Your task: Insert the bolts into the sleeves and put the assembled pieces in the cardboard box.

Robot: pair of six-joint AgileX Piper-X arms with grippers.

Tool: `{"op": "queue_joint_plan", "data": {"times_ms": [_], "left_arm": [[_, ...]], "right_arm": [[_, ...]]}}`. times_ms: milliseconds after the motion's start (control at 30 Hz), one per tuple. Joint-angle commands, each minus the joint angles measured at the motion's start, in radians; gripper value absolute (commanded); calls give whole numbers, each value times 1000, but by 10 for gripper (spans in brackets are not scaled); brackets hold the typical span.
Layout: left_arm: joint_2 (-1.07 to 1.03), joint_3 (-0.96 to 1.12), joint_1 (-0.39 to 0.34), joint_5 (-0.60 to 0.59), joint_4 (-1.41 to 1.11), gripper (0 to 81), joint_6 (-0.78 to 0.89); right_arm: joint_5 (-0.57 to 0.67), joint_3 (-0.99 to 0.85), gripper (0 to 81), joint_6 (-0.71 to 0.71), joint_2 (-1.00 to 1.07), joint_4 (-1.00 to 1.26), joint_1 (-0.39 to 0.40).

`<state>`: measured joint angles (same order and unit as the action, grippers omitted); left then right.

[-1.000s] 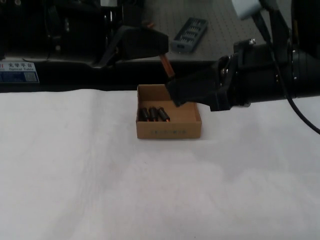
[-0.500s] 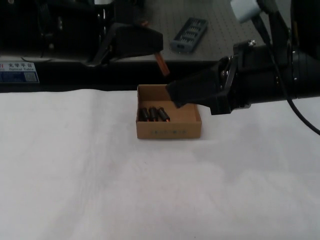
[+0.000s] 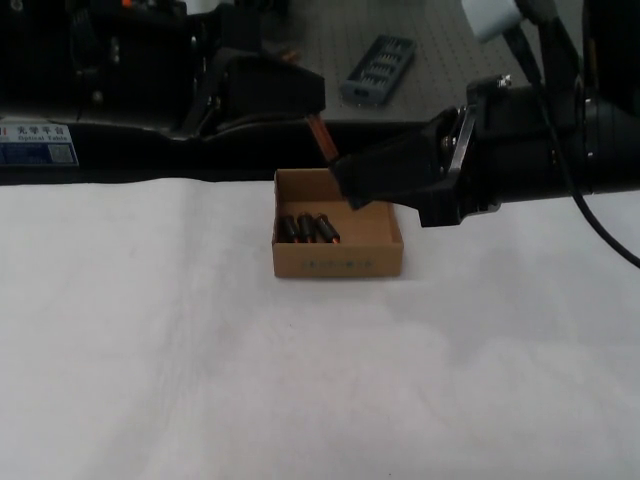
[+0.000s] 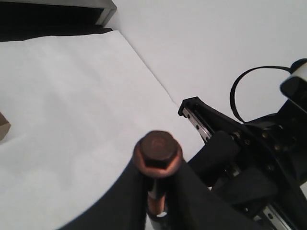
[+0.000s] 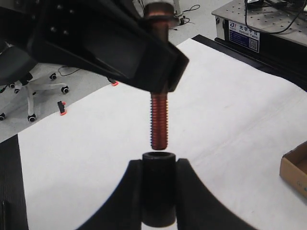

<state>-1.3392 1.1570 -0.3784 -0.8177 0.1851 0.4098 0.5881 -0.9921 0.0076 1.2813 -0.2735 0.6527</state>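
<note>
My left gripper point(image 4: 157, 196) is clamped on the copper-coloured bolt point(image 5: 158, 120) just below its hex head, thread left free. My right gripper point(image 5: 158, 179) is closed around the black sleeve point(image 5: 158, 201), bore facing the thread tip with a small gap between. Both hang over the far edge of the cardboard box point(image 3: 338, 262). I judge both parts light, rigid and smooth; a tilted thread could catch the rim and push the sleeve through my fingers

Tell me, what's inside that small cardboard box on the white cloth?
Three dark assembled pieces lie side by side in the left half of the cardboard box. The right gripper hangs over its far right corner, so the floor there is hidden.
</note>
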Motion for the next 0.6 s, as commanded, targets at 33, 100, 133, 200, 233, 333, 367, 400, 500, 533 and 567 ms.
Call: {"op": "queue_joint_plan", "data": {"times_ms": [33,100,133,200,233,333,367,400,500,533,567], "left_arm": [[8,4,1,-25,-6,6,8],[8,4,1,-25,-6,6,8],[8,4,1,-25,-6,6,10],[8,4,1,-30,-6,6,10],[8,4,1,-35,-6,6,10],[8,4,1,-42,-6,6,25],[8,4,1,-42,-6,6,26],[8,4,1,-42,-6,6,26],[8,4,-2,-47,-6,6,25],[8,4,-5,-49,-6,6,25],[8,4,-6,-48,-6,6,32]], "right_arm": [[5,-11,25,-8,-12,19,-5],[5,-11,25,-8,-12,19,-5],[5,-11,25,-8,-12,19,-5],[5,-11,25,-8,-12,19,-5],[5,-11,25,-8,-12,19,-5],[5,-11,25,-8,-12,19,-5],[5,-11,25,-8,-12,23,-5],[5,-11,25,-8,-12,29,-5],[5,-11,25,0,-12,58,-5],[5,-11,25,0,-12,66,-5],[5,-11,25,0,-12,69,-5]]}}
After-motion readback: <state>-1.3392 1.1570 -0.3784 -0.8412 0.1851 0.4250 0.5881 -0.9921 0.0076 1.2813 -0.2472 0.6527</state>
